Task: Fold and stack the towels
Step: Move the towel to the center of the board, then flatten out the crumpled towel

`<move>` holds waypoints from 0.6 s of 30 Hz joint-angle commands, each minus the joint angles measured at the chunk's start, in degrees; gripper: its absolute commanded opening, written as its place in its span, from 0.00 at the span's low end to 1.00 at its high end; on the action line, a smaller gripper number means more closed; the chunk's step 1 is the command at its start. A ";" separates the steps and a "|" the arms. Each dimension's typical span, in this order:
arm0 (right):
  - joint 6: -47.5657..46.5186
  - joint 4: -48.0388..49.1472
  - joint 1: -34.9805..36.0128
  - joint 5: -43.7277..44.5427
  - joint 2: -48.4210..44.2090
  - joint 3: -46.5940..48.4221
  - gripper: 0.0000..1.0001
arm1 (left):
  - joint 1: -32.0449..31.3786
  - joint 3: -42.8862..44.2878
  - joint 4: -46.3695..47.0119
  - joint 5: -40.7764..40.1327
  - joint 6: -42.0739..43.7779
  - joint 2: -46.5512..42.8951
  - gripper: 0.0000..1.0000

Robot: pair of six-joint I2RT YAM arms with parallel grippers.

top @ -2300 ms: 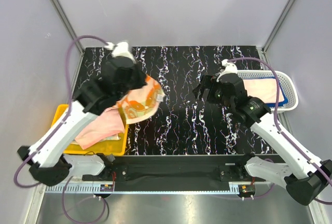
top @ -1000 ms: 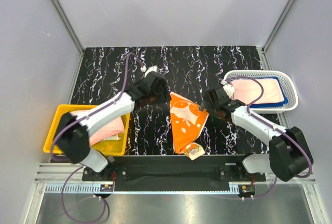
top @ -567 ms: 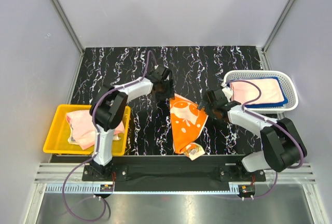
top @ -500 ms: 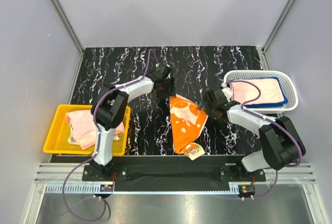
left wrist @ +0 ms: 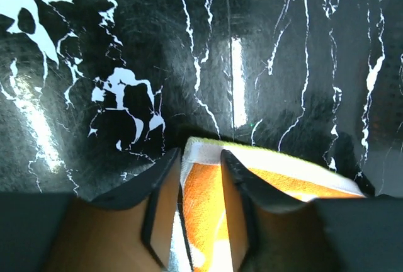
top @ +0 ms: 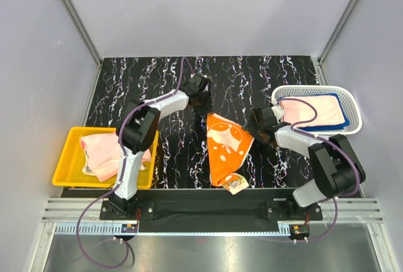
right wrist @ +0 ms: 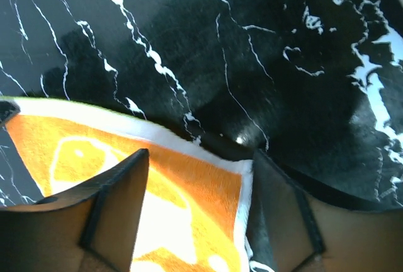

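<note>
An orange towel with white patterns lies spread on the black marble table, with a tag at its near tip. My left gripper is at its far left corner. In the left wrist view the jaws stand a narrow gap apart and the corner lies between the fingers. My right gripper is at the towel's right corner, jaws wide open, with the corner between them. A salmon-pink towel lies in the yellow bin. A pale pink towel lies on a blue one in the white basket.
The yellow bin stands at the near left. The white mesh basket stands at the right edge. Grey walls enclose the table on three sides.
Earlier my left gripper carried the orange towel from over the bin to the table's middle. Over the last second the towel has lain still, and the left gripper has shifted slightly farther and right.
</note>
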 commanded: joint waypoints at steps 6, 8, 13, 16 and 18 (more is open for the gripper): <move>1.60 1.63 -0.90 -2.45 3.43 0.36 0.41 | 0.61 -0.45 -0.30 -0.55 0.18 1.27 0.17; 1.16 1.54 -0.99 -2.45 4.14 0.79 0.34 | 0.70 -0.45 -0.48 -0.55 0.53 1.09 0.05; -1.64 0.23 -1.08 -1.57 3.35 2.98 0.05 | 1.05 -1.76 -1.35 -3.09 1.76 -3.98 0.00; -5.59 -2.93 -1.16 -0.78 0.29 6.05 0.00 | 1.05 -2.12 -3.55 -5.38 2.82 -9.52 0.00; -7.97 -6.18 -0.99 -0.08 -2.18 8.08 0.00 | 0.96 -2.90 -5.13 -7.30 2.91 -13.39 0.00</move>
